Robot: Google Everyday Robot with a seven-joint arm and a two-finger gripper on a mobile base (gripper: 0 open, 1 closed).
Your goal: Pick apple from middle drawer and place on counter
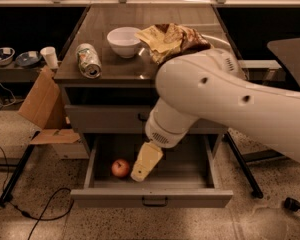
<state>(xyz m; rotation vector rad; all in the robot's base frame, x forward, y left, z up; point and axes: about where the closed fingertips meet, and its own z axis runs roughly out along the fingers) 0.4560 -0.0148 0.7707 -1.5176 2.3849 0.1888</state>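
Note:
The apple point(120, 168), small and red-orange, lies on the floor of the open middle drawer point(152, 197), left of its middle. My gripper point(138, 176) reaches down into the drawer, its pale tip just right of the apple and very near it. My big white arm point(215, 101) crosses in front of the cabinet and hides the right part of the drawer above. The counter point(115, 69) is the dark wood-grain top of the cabinet.
On the counter stand a white bowl point(124, 41), a tipped can point(88, 60) and a crumpled chip bag point(170, 39). A cardboard box point(42, 109) leans left of the cabinet. Cables point(20, 209) and a stand leg lie on the floor at left.

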